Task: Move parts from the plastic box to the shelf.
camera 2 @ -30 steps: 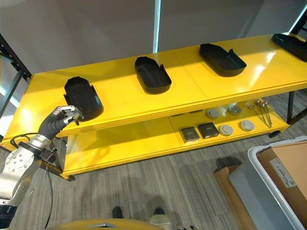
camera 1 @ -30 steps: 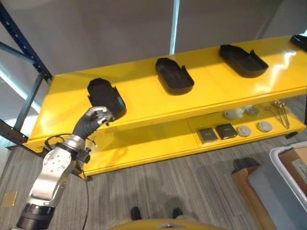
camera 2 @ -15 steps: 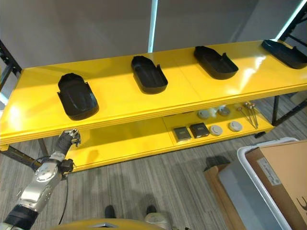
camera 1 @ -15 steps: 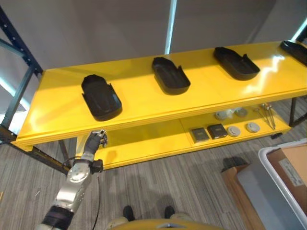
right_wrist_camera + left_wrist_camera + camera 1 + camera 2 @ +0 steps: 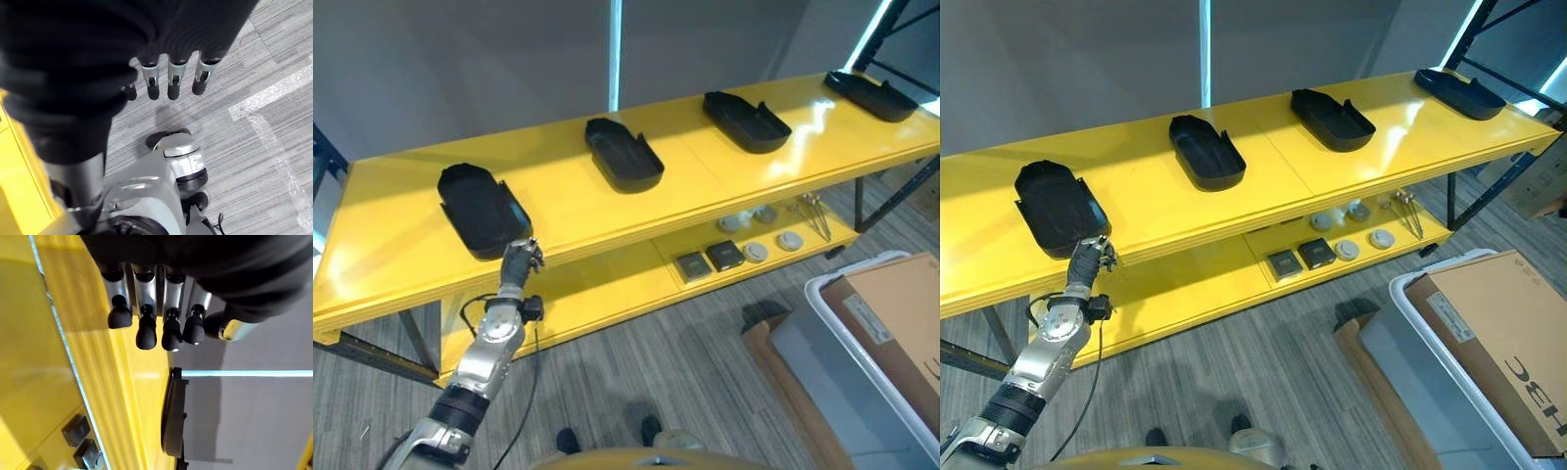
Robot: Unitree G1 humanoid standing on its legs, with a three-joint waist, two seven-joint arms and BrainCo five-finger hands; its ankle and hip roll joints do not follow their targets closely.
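Note:
Several black moulded parts lie in a row on the yellow shelf's top board [image 5: 401, 284]: the leftmost part [image 5: 480, 209], a second part [image 5: 624, 154], a third [image 5: 745, 108], and one at the far right [image 5: 867, 94]. My left hand [image 5: 519, 259] is closed at the board's front edge, just under the near end of the leftmost part, holding nothing. In the left wrist view its fingers [image 5: 146, 333] are closed beside the yellow edge, with a black part [image 5: 173, 416] beyond. My right hand [image 5: 173, 81] hangs open over the carpet. The plastic box [image 5: 822, 294] stands at the lower right.
A brown cardboard box [image 5: 891, 313] lies in the plastic box. On the lower shelf board [image 5: 607, 284] are small dark blocks [image 5: 724, 257], round white pieces [image 5: 756, 252] and thin metal tools [image 5: 813, 213]. Dark steel posts [image 5: 901, 186] stand at the shelf's right end.
My left hand came off the near end of the leftmost part, dropped below the board's edge, then rose back to it. The camera has swung, sliding the shelf left.

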